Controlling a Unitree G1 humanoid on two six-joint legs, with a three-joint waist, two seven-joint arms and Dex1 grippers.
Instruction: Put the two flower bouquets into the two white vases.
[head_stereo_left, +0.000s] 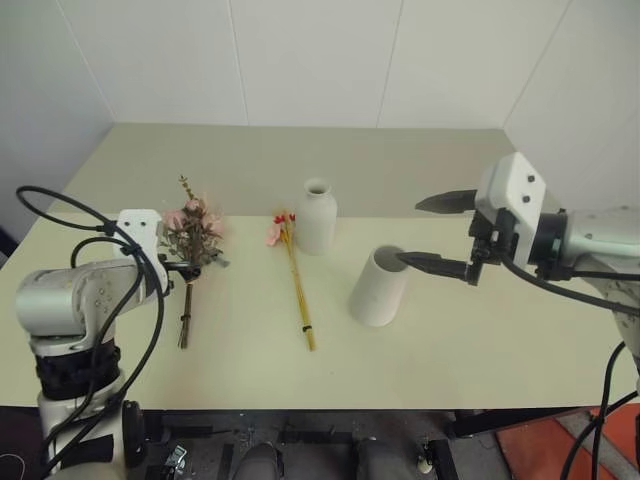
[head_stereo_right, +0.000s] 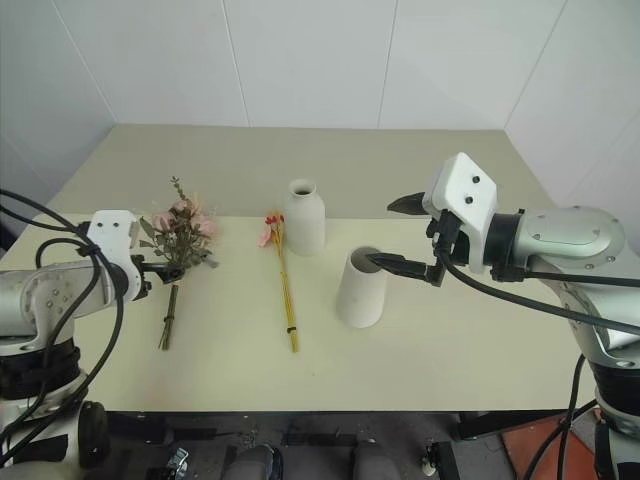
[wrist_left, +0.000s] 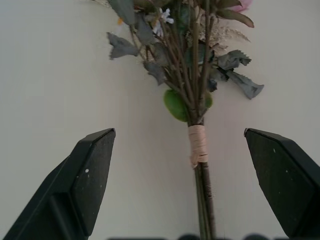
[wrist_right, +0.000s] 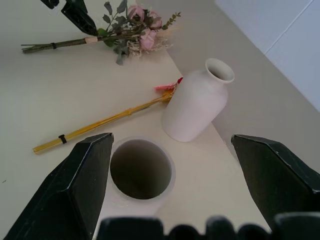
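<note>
On the pale surface (head_stereo_left: 450, 360) we see the bushy bouquet (head_stereo_left: 190, 240) and the slim yellow-stemmed bouquet (head_stereo_left: 297, 285) lying flat, well apart. Between the slim bouquet and the right arm stand the bottle-shaped vase (head_stereo_left: 316, 217) and, nearer us, the wide-mouthed vase (head_stereo_left: 379, 287), both upright. Our left gripper (wrist_left: 192, 165) tilts downward, fingers spread wide to either side of the bushy bouquet's tied stems, grasping nothing. Our right gripper (head_stereo_left: 440, 232) reaches in from the right, likewise released, its lower finger (head_stereo_left: 432, 264) at the wide vase's rim.
</note>
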